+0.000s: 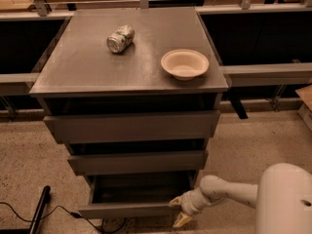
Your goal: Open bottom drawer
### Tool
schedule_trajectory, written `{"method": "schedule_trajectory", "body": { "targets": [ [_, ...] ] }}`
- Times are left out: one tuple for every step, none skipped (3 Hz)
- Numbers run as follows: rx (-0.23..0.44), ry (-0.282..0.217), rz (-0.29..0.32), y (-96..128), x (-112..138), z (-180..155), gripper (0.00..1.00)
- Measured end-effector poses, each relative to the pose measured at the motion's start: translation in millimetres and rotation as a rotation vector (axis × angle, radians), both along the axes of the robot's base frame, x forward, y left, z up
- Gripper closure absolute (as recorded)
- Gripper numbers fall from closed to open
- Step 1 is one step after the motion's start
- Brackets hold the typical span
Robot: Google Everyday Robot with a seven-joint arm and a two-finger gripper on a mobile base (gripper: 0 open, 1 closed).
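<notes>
A can (120, 38) is laid on its side on the cabinet top (87, 72), toward the left rear. A bowl (185, 63) is set to its right, nearer the front and close to the right edge. 3 drawers are stacked below the top. The bottom drawer (126, 210) is set lowest, projecting forward of the 2 above. The gripper (178, 211) is placed at the right end of that drawer's front, fingers spread apart. A cable (58, 211) is laid on the floor to the left.

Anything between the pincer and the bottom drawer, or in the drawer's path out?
Nothing visible. The pincer sits at the right end of the bottom drawer, which is partly out. A thin cable lies on the floor at the left, probably below the drawer's travel.
</notes>
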State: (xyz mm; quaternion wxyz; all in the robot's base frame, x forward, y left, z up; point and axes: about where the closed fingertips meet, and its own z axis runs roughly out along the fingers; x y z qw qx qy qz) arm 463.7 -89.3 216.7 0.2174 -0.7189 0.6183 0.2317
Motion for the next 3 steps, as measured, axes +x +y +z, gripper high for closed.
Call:
{"method": "schedule_trajectory", "body": {
  "targets": [
    [-0.007,-0.027,0.001,1,-2,12,0.38],
    [-0.015,-0.083,0.011,4,3,35,0.38],
    [-0.025,-0.132,0.034,11,15,50,0.39]
  ]
}}
